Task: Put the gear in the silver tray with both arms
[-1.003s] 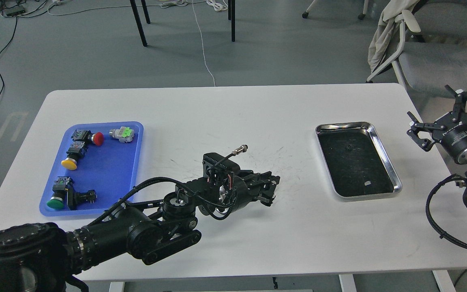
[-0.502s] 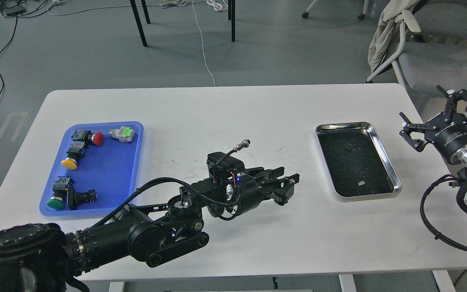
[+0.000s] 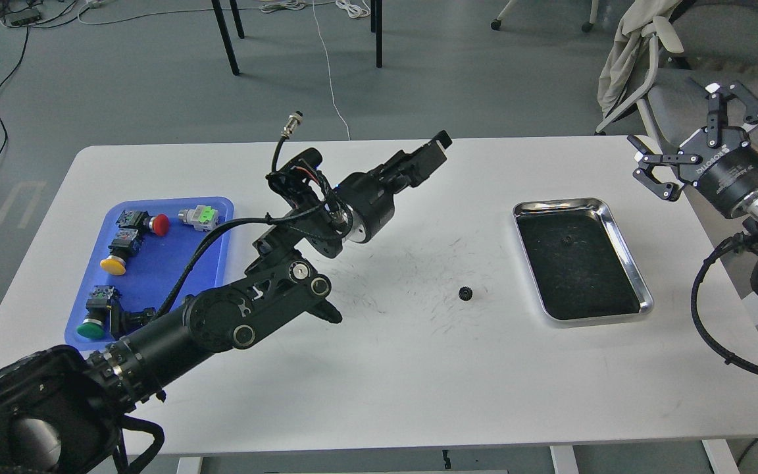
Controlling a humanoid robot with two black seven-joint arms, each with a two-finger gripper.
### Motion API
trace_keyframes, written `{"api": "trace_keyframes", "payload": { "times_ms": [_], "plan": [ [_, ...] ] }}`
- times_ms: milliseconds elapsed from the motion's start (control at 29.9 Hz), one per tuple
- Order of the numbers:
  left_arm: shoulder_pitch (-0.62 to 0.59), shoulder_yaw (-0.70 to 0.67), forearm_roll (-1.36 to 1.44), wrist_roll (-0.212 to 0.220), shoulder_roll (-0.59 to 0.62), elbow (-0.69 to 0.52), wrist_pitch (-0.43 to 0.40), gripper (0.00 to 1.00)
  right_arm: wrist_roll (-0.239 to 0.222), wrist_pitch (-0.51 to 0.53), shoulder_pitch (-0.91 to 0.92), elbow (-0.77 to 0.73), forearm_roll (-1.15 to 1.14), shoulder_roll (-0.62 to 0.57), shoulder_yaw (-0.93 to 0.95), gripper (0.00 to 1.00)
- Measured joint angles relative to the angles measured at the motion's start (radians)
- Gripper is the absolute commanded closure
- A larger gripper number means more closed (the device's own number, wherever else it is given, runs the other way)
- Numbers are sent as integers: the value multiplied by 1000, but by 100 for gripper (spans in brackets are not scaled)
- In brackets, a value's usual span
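A small black gear (image 3: 465, 293) lies on the white table, just left of the silver tray (image 3: 624, 240). The tray has a dark scuffed inside with a tiny dark piece (image 3: 568, 240) in it. My left gripper (image 3: 433, 150) is raised high over the middle of the table, pointing up and to the right, well away from the gear. Its fingers look apart and hold nothing. My right gripper (image 3: 682, 135) is open and empty, up beyond the table's far right corner, above and to the right of the tray.
A blue plastic tray (image 3: 211, 263) at the left holds several push-button switches. My left forearm (image 3: 241, 316) crosses the table's left front. Chairs (image 3: 682, 85) stand behind the right side, and cables hang from my right arm (image 3: 714, 336).
My left arm has swung up and back from low over the table, leaving the gear lying on the table next to the tray. My right gripper has risen and moved back.
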Motion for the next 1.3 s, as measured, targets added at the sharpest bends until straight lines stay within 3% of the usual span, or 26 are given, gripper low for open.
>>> {"api": "trace_keyframes", "payload": {
  "times_ms": [234,401,635,936,1070,1204,1304],
  "plan": [
    [-28,-189,-405,-5,115,-14,1,3,-3,0,387,78,-39,-105,-498,2],
    [-25,-230,-640,-11,231,-15,-3,2,-12,-6,696,102,-54,-92,-826,2],
    [22,-328,-870,-18,318,35,-21,2,-14,-24,1006,106,-65,123,-1200,2],
    [94,-337,-1059,-30,367,186,-207,2,-17,-54,1132,107,-266,464,-1436,2],
    [119,-337,-1063,-70,375,188,-215,2,-59,-62,1158,112,-326,584,-1520,2],
    [123,-336,-1062,-82,384,185,-208,2,-127,-57,1162,115,-336,693,-1598,2],
    [123,-336,-1061,-85,393,184,-203,2,-148,-50,1151,112,-338,748,-1648,2]
  ]
}}
